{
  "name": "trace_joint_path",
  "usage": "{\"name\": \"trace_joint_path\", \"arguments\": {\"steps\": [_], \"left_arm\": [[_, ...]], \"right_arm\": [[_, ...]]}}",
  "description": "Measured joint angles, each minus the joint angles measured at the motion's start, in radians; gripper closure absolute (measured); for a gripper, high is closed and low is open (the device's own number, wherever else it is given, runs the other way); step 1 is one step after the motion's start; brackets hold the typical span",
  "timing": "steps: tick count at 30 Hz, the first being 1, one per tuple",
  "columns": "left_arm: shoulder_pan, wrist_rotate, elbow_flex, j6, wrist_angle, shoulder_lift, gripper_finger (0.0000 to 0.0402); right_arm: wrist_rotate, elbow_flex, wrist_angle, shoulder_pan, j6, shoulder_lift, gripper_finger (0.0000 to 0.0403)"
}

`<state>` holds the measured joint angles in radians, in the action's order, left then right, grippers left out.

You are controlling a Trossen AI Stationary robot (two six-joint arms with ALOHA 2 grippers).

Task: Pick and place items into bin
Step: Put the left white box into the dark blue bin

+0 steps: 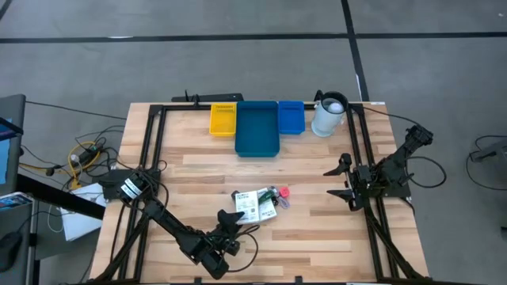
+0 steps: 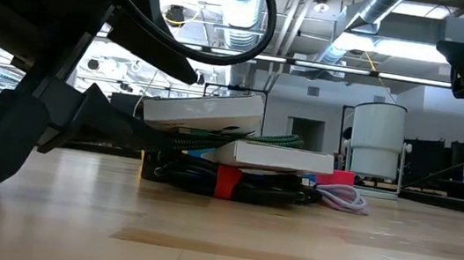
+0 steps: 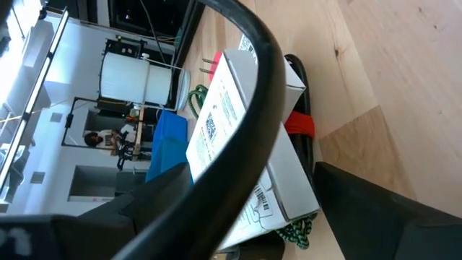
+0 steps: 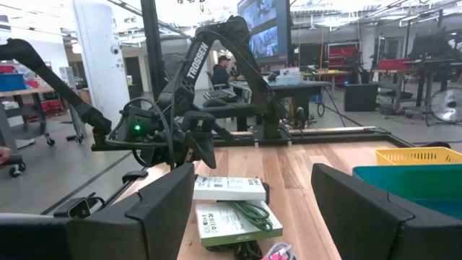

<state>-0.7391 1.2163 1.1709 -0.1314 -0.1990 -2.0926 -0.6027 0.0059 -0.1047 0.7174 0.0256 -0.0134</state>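
Left gripper (image 1: 230,224) down low right beside the pile of items (image 1: 259,203), fingers spread, nothing held. Right gripper (image 1: 344,180) parked well off past the pile, also wide open. Pile well short of the blue bin (image 1: 257,129). White packets (image 4: 229,189) probably light, stiff, a bit slick; best pinched across the edges. Cable (image 2: 224,183) underneath looks floppy.

Wooden table (image 1: 190,170), item pile (image 1: 260,203), blue bin (image 1: 257,131), yellow bin (image 1: 223,119), white jug (image 1: 328,115)

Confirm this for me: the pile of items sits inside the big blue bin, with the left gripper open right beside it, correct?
Not quite. The high view shows the pile of items on the bare wooden table, well short of the big blue bin. The open left gripper is indeed right beside it.
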Motion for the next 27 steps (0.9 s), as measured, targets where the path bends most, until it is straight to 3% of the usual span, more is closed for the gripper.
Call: {"name": "trace_joint_path", "arguments": {"steps": [13,27], "left_arm": [[0.0,0.001,0.0,0.0,0.0,0.0,0.0192],[0.0,0.002,0.0,0.0,0.0,0.0,0.0203]], "right_arm": [[0.0,0.0,0.0,0.0,0.0,0.0,0.0127],[0.0,0.0,0.0,0.0,0.0,0.0,0.0127]]}}
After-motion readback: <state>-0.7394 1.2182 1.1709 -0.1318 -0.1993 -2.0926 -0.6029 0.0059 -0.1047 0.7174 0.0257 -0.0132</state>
